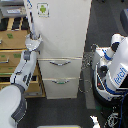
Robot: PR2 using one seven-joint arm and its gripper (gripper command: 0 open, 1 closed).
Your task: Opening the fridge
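The tall white fridge [60, 30] fills the middle of the exterior view, with a green-logo sticker [43, 9] near its top left and two lower drawers with curved silver handles [59, 63]. My arm rises from the bottom left. My gripper [33, 39] sits at the left edge of the upper door, at about mid-height. Its fingers touch or wrap the door edge, and the view is too coarse to tell whether they are shut on it. The upper door looks flush with the fridge body.
A wooden drawer cabinet [12, 42] with green labels stands directly left of the fridge, behind my arm. A second white robot arm [112, 65] with cables sits at the exterior view's right. Dark floor [60, 110] lies in front of the fridge.
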